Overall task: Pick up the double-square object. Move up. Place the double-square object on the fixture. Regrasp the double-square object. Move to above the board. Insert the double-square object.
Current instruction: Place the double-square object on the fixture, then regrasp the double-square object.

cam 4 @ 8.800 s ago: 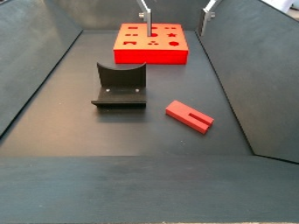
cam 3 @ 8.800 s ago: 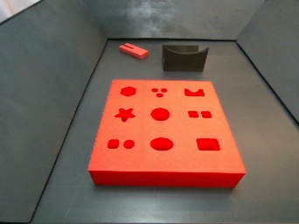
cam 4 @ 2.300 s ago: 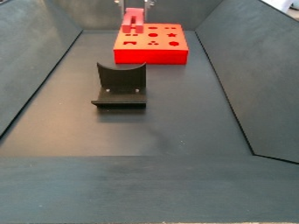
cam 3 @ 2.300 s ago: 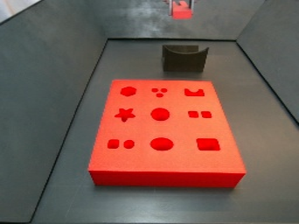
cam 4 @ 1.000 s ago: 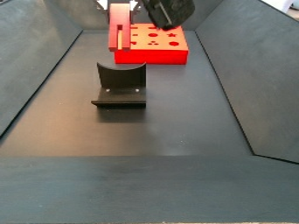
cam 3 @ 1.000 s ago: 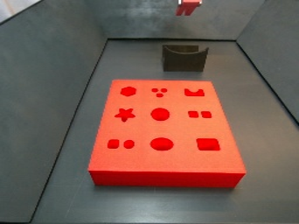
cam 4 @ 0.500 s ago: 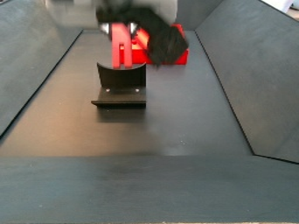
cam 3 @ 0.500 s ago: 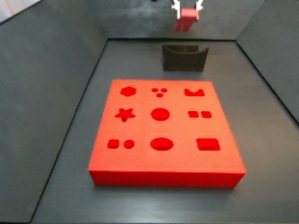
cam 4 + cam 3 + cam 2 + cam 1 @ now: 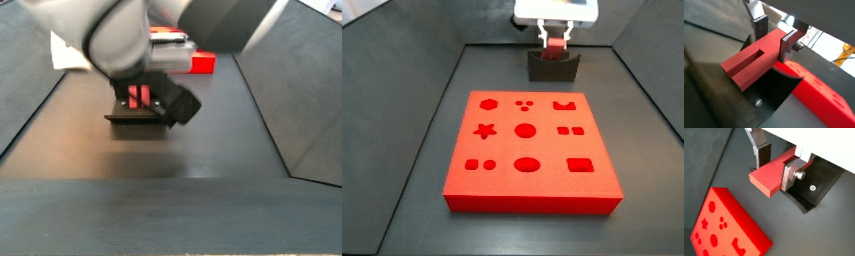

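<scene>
Double-square object (image 9: 769, 176) clamped in gripper (image 9: 775, 164) (over the fixture (image 9: 553, 68))

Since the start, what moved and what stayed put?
The double-square object left the floor: the gripper took hold of it, lifted it and carried it down to the fixture, where it is now, still clamped. The board and fixture stayed put.

The hand (image 9: 776, 165) clamps the red double-square object (image 9: 771, 177) just above the dark fixture (image 9: 553, 68), at 12 o'clock from the holed red board (image 9: 529, 150).
</scene>
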Controlling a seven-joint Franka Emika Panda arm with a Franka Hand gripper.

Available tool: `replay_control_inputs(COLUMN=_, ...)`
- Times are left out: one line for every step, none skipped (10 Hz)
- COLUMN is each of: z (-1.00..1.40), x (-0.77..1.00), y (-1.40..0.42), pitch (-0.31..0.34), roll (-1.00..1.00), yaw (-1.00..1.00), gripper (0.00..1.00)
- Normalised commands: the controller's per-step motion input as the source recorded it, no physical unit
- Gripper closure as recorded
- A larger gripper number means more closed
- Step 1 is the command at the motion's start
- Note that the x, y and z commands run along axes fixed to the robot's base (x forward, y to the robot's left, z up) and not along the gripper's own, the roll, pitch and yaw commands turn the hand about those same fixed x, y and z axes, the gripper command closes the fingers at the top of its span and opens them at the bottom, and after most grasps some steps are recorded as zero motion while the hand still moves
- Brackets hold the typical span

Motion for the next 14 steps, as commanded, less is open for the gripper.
replay_control_inputs(z=-0.59, x=0.12, y=0.09, pitch=-0.035, roll=-0.16, yaw=-0.14, gripper=1.00)
replay_control_inputs(z=-0.41, x=0.10, y=0.07, pitch=-0.053, roll=-0.15, yaw=-0.12, gripper=1.00)
replay_control_inputs(z=-0.27, x=0.07, y=0.06, pitch=-0.064, roll=-0.14, yaw=-0.09, gripper=1.00)
replay_control_inputs(z=-0.21, x=0.06, y=0.06, pitch=-0.073, roll=-0.12, yaw=-0.06, gripper=1.00)
replay_control_inputs(z=-0.21, x=0.06, y=0.06, pitch=-0.072, roll=-0.12, yaw=-0.05, gripper=1.00)
replay_control_inputs(z=-0.21, x=0.06, y=0.06, pitch=-0.072, roll=-0.12, yaw=-0.04, gripper=1.00)
replay_control_inputs(z=0.00, x=0.00, y=0.00, pitch=0.000, roll=0.00, yaw=0.00, gripper=0.00)
replay_control_inputs(z=1.00, x=0.00, y=0.00, pitch=-0.008, roll=-0.03, yaw=-0.01, gripper=0.00)
replay_control_inputs(z=1.00, x=0.00, y=0.00, pitch=-0.007, roll=-0.03, yaw=-0.01, gripper=0.00)
replay_control_inputs(z=1.00, x=-0.02, y=0.01, pitch=-0.001, roll=-0.01, yaw=0.00, gripper=0.00)
replay_control_inputs(z=1.00, x=-0.03, y=0.00, pitch=0.000, roll=0.01, yaw=0.01, gripper=0.00)
replay_control_inputs(z=1.00, x=-0.04, y=0.00, pitch=0.007, roll=0.02, yaw=0.01, gripper=0.00)
replay_control_inputs(z=0.86, x=-0.04, y=0.01, pitch=0.019, roll=0.03, yaw=0.02, gripper=0.00)
replay_control_inputs(z=0.67, x=-0.04, y=0.01, pitch=0.030, roll=0.03, yaw=0.01, gripper=0.00)
